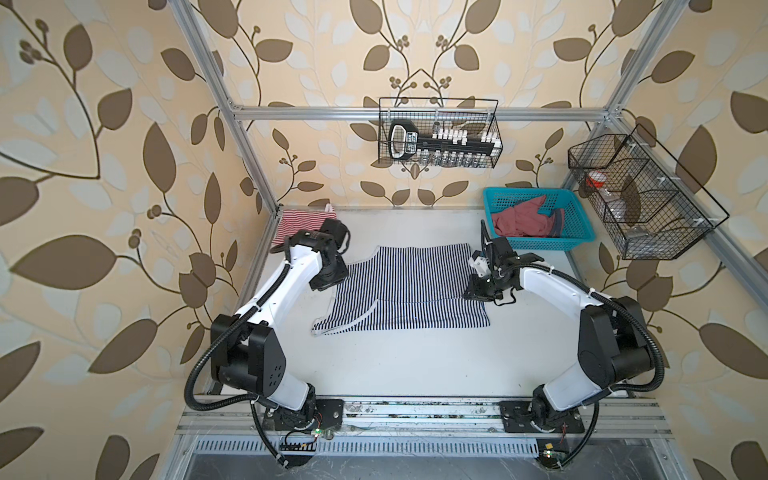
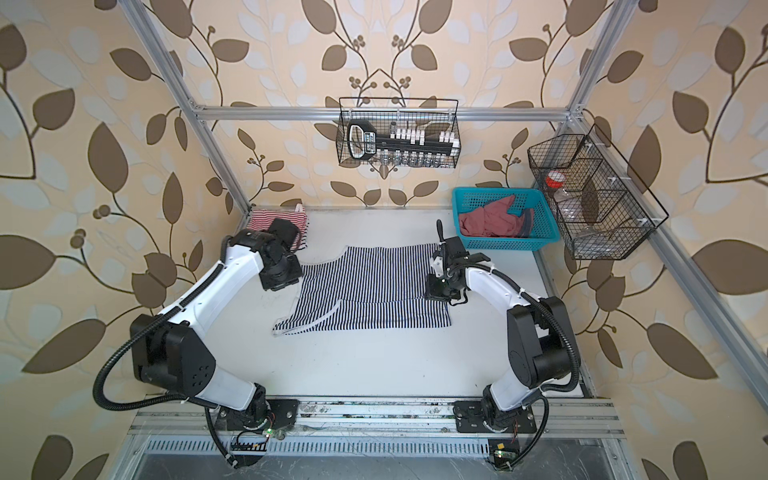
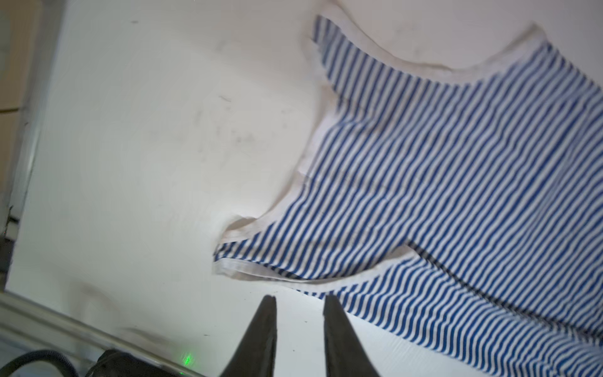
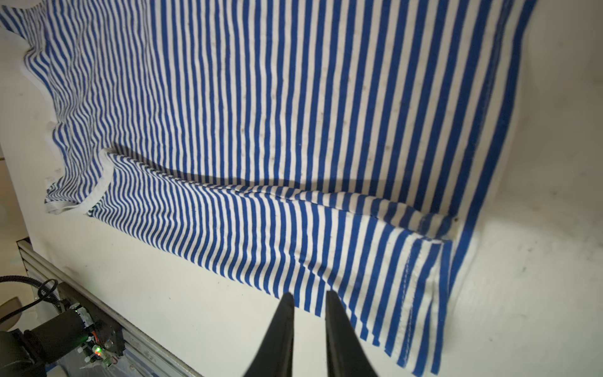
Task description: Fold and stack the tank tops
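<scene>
Barely apart, both empty: left tool (image 3: pixel 300 302) over table (image 3: pixel 146 163) beside navy-striped tank top (image 3: pixel 456 179); right tool (image 4: pixel 310 297) over its edge.

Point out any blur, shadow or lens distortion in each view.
Left wrist view: the striped top is smeared with blur, worst at its edges. Right wrist view: sharper, dark shadow under the top's folded flap. In both top views: even light, wide-angle lens splays the metal frame outward.

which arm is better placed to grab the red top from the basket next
Likely right: the right gripper hangs near the turquoise basket holding the dusty red tank top, jaws slightly open and empty. The left gripper sits across the navy striped tank top, farther away.
</scene>
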`<state>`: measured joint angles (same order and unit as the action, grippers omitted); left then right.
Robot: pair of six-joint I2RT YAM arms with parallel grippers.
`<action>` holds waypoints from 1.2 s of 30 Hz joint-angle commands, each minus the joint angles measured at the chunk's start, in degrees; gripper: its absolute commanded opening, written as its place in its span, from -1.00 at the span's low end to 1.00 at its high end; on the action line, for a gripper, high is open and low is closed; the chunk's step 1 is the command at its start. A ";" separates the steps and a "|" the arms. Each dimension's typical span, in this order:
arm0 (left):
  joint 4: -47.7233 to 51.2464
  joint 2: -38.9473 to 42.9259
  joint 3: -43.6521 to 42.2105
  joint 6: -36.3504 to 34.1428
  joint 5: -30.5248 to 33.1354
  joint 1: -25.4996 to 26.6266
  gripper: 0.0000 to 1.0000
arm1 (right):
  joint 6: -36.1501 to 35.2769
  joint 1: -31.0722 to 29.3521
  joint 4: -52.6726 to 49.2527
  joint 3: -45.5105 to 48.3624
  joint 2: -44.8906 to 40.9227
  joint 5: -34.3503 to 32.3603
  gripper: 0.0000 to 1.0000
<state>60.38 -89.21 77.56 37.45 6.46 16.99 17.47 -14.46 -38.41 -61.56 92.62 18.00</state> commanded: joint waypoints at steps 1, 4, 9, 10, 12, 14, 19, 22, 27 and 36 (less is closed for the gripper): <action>-4.99 -4.84 -0.55 1.64 -5.69 4.46 -0.78 | -1.53 0.04 -1.11 1.24 2.10 -1.12 -0.66; -6.28 -9.80 1.02 1.25 -6.50 8.11 -0.93 | -1.14 0.00 0.06 2.54 3.06 -1.37 -0.72; -7.62 -16.52 1.33 0.52 -6.77 10.51 -1.00 | -0.45 -0.74 1.09 4.74 3.71 -2.43 -0.77; -8.04 -17.55 0.74 0.42 -6.89 10.52 -1.00 | -0.42 -1.17 1.23 5.10 3.84 -2.49 -0.77; -9.03 -19.23 -0.83 0.41 -7.09 10.52 -1.00 | -0.25 -2.24 1.27 5.63 3.97 -2.87 -0.77; -9.91 -20.51 -2.41 0.34 -7.57 10.54 -1.00 | 0.07 -3.36 1.47 6.37 4.15 -3.25 -0.76; -11.59 -21.70 -6.35 0.40 -7.54 10.58 -1.00 | 1.48 -6.27 3.76 10.26 3.56 -4.14 -0.77; -11.88 -21.30 -8.59 0.34 -6.88 10.63 -1.00 | 3.09 -8.06 5.49 13.69 2.46 -4.37 -0.78; -11.61 -19.92 -11.99 0.34 -5.07 10.78 -1.00 | 5.87 -9.87 7.96 19.20 0.60 -4.71 -0.81; -11.01 -16.39 -18.01 -0.01 -3.72 11.57 -1.00 | 8.92 -12.11 6.55 25.09 -3.76 -7.66 -0.81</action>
<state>43.20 -103.66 64.66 37.95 0.56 27.94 24.62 -25.43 -24.51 -41.47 87.31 14.13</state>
